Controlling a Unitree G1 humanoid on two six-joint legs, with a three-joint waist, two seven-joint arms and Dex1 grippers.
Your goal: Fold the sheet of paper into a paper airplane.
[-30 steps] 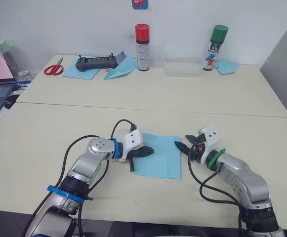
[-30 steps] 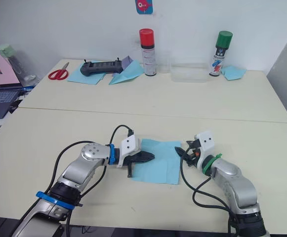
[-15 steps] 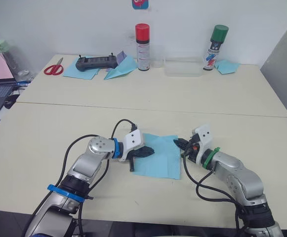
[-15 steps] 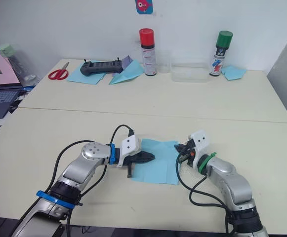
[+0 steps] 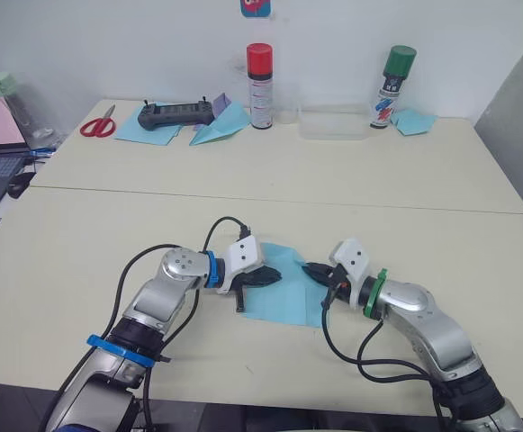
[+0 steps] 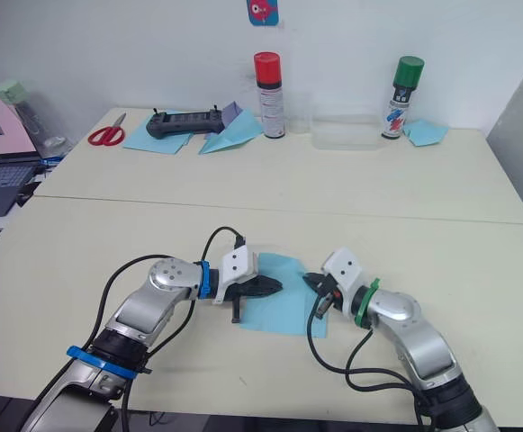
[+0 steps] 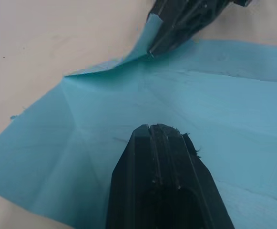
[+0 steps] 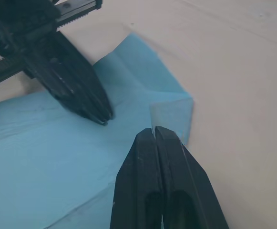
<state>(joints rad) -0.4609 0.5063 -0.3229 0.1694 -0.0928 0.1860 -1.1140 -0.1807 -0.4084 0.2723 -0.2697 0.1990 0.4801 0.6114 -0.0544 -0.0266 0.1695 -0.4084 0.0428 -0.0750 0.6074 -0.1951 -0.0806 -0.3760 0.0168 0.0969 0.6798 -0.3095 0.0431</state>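
The bench [image 5: 81, 234] had the sheet of paper [image 5: 284, 295] lying near its front edge, about midway along. The left gripper [image 5: 270, 276] pressed down on the sheet's left part, fingers together with nothing between them. The right gripper [image 5: 313, 270] had its fingers pinched on the sheet's far right corner [image 8: 174, 110], which was lifted and curling inward.

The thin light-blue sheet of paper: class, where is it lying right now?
The thin light-blue sheet of paper lies flat near the front edge of the cream table, between the left pincer, resting on it, and the right pincer pinching its lifted corner.
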